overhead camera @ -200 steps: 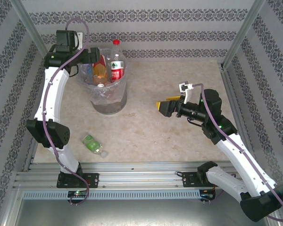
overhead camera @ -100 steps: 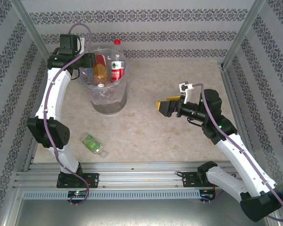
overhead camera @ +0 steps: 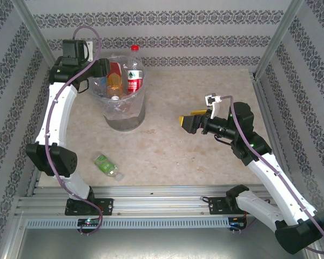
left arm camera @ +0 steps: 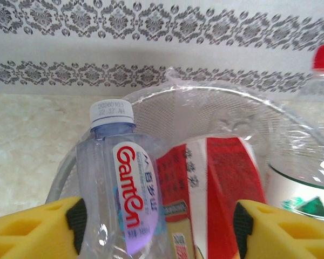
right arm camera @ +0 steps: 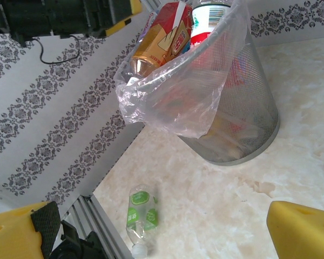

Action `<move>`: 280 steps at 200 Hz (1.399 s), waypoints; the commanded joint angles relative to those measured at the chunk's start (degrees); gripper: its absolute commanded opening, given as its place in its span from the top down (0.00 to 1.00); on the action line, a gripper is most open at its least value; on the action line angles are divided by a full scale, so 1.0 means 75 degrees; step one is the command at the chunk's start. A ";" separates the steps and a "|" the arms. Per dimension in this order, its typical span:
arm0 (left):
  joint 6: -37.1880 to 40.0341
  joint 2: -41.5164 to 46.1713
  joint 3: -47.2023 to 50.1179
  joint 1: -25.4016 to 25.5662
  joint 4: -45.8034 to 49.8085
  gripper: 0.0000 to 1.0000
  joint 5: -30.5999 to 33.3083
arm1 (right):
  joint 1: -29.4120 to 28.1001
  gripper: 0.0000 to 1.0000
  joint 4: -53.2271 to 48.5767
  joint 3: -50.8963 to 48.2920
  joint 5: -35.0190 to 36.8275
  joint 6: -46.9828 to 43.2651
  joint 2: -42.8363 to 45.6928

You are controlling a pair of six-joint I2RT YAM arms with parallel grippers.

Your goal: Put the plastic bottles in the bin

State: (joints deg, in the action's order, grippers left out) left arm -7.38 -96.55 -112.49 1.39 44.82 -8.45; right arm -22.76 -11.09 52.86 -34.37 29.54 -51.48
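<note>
Left gripper (overhead camera: 101,68) is up at the far-left rim of the bin (overhead camera: 125,121), and the wrist view has its yellow pads (left arm camera: 35,229) spread wide, released. Between them, standing in the bin, is a clear Ganten bottle (left arm camera: 124,194) with a white cap. It sits right beside the pad on the picture's left; touching or not, I can't tell. Next to it is a red-labelled bottle (left arm camera: 216,183). From above, the bin looks well loaded: a tall red-capped bottle (overhead camera: 133,70) pokes above the rim and an amber bottle (overhead camera: 114,82) sits alongside it. The clear plastic bag (right arm camera: 173,102) drapes, crinkled, over the grey mesh wall.

Out on the table, one green-labelled bottle (overhead camera: 107,165) lies on its side near the front-left corner, well apart from the bin, its white cap towards the near edge.

Right gripper (overhead camera: 184,122) hovers over the right half of the table, pointed towards the bin, fingers parted wide above bare surface.

The tabletop (overhead camera: 205,81) is pale beige and marbled, with a faint darker stain (right arm camera: 261,186) just beside the bin's foot. Aluminium rails (overhead camera: 162,202) run along the near edge where the arms are bolted. White wallpaper (overhead camera: 178,32) with grey damask bands covers the back and both sides, and slanting aluminium posts (overhead camera: 274,43) stand at the corners.
</note>
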 commanded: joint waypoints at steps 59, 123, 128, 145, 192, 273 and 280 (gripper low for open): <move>-0.1437 0.2685 0.2534 0.0272 0.0660 0.07 0.0704 | -0.0065 0.02 -0.0127 -0.0093 -0.0308 -0.0442 0.0151; -0.2720 0.4924 0.4698 0.0446 0.2238 0.00 0.1624 | -0.0075 0.02 -0.0179 -0.0146 -0.0478 -0.0534 0.0087; -0.2759 0.4978 0.4773 0.0440 0.2425 0.00 0.1636 | -0.0085 0.02 -0.0172 -0.0146 -0.0480 -0.0539 0.0063; -0.2928 0.5186 0.5112 0.0441 0.2944 0.00 0.1778 | -0.0085 0.02 -0.0181 -0.0134 -0.0515 -0.0530 -0.0024; -0.4185 0.5532 0.6996 0.0444 0.2915 0.00 0.1047 | -0.0094 0.02 -0.0213 -0.0169 -0.0375 -0.0509 -0.0096; -0.5681 0.5331 0.9684 0.0444 0.0961 0.00 -0.0101 | -0.0094 0.02 -0.0244 -0.0400 -0.0237 -0.0597 -0.0029; -0.5757 0.5217 0.9820 0.0439 0.0722 0.00 -0.0170 | -0.0094 0.02 -0.0235 -0.0425 -0.0230 -0.0594 -0.0037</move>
State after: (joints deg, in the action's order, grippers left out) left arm -45.58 -55.57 -42.06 4.19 57.54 -6.68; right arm -22.79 -13.28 50.76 -36.82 26.55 -52.18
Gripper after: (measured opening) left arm 0.999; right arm 0.983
